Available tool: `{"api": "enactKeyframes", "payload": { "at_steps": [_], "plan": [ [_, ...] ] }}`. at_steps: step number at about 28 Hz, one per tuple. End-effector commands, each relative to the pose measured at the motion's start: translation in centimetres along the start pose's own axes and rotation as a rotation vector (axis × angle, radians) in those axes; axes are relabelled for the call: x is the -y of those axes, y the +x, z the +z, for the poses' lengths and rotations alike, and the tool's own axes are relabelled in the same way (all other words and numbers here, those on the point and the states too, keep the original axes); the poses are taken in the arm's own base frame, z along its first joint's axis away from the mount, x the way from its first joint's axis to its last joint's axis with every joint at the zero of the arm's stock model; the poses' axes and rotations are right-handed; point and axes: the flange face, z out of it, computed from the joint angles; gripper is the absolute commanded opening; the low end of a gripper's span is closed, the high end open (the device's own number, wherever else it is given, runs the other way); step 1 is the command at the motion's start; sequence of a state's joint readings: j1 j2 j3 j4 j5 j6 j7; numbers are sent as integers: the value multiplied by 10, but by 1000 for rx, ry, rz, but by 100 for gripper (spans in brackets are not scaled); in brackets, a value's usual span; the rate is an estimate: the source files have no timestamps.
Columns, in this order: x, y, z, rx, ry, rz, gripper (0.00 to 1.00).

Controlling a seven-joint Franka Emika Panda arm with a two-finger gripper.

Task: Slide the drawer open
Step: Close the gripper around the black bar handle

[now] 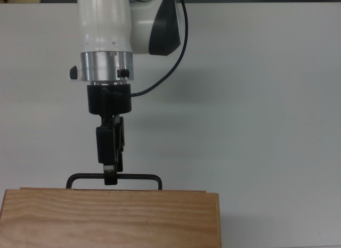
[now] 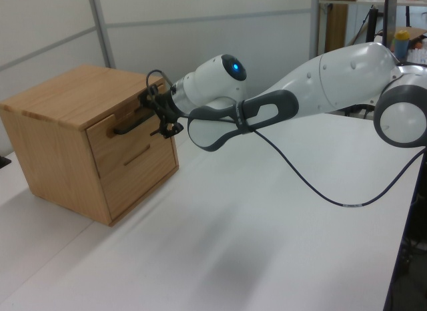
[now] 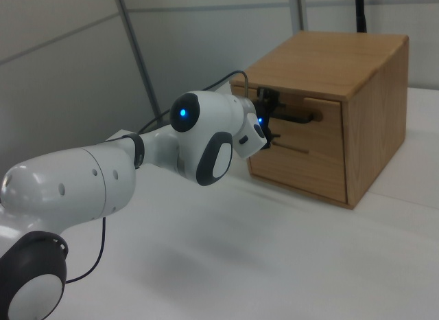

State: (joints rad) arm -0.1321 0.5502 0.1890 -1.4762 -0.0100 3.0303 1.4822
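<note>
White table (image 2: 267,244), matte, running to grey wall panels (image 2: 200,37) at the back in the left view and the right view.

Arm (image 2: 333,77): white segments with grey joints and a lit blue dot, entering from 3 o'clock in the left view and from 8 o'clock in the right view; in the top view it comes down from 12 o'clock. Black cable (image 2: 320,191) loops from the wrist down over the table.

Cabinet (image 2: 73,91): light wood, bold grain on top, standing on the table at 9 o'clock in the left view, 2 o'clock in the right view, 6 o'clock in the top view.

Drawer (image 2: 110,141): upper front panel of the cabinet, flush with the cabinet face. A second panel with a slot pull sits below it.

Handle (image 1: 144,177): thin black wire bar, standing out from the drawer front.

Gripper (image 1: 111,176): black, seen edge-on in the top view, its tip lying over the handle bar left of the bar's middle. Finger spread: wide. Whether the fingers are closing: cannot tell. Whether it has hold of the bar: not yet.
</note>
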Motion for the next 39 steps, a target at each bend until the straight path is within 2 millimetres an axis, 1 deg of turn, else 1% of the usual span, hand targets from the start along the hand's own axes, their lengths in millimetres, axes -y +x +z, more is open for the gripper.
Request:
{"api": "enactKeyframes", "payload": {
  "at_steps": [1,2,4,7,9,12,16,22,24,26,27,35,39],
  "plan": [
    [1,-11,2,14,20,22,42],
    [1,-11,2,14,20,17,35],
    [2,-12,1,15,22,8,26],
    [2,-14,2,15,22,-3,18],
    [2,-17,2,19,22,-7,9],
    [2,-17,2,19,22,-1,8],
    [6,-14,-2,15,29,8,0],
    [6,-11,-3,11,29,19,0],
    [10,-8,-8,7,36,26,0],
    [21,-11,-21,7,54,21,0],
    [22,-11,-23,7,54,21,0],
    [21,-11,-41,9,43,45,0],
    [15,-14,-52,6,22,36,0]
  ]
}}
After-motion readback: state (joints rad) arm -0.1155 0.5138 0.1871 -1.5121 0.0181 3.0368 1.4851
